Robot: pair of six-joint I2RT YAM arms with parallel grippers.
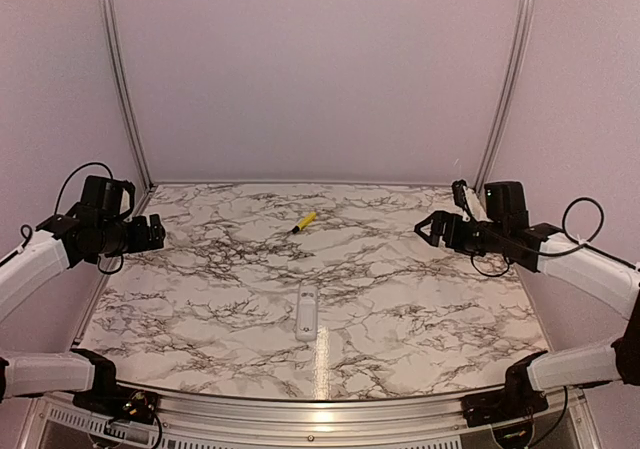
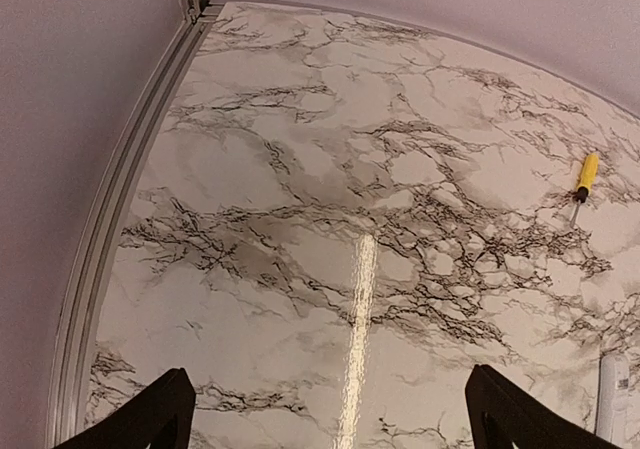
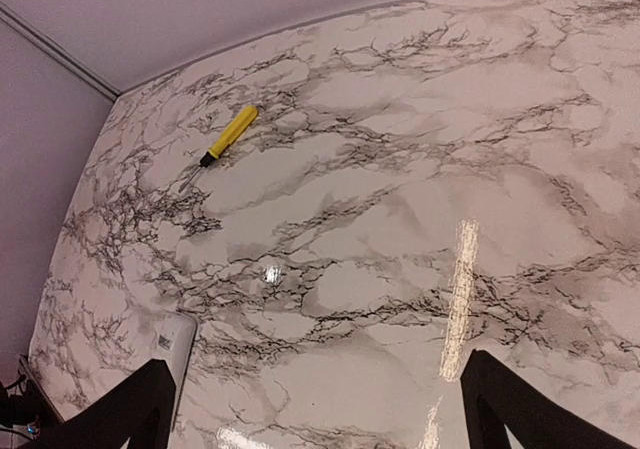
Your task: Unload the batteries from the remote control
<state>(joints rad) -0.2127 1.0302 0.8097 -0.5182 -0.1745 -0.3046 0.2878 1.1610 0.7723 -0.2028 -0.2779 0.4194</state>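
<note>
The white remote control (image 1: 307,309) lies lengthwise on the marble table near the front middle; its end shows at the right edge of the left wrist view (image 2: 612,397) and low on the left of the right wrist view (image 3: 172,347). The batteries are hidden. My left gripper (image 1: 155,233) hangs over the table's left edge, jaws wide open and empty (image 2: 330,409). My right gripper (image 1: 428,227) hovers over the right side, also wide open and empty (image 3: 315,404). Both are well away from the remote control.
A yellow-handled screwdriver (image 1: 304,221) with a black tip lies behind the remote control, toward the back middle (image 2: 586,175) (image 3: 229,134). Pale walls and metal rails (image 1: 120,69) bound the marble table (image 1: 400,299) on three sides.
</note>
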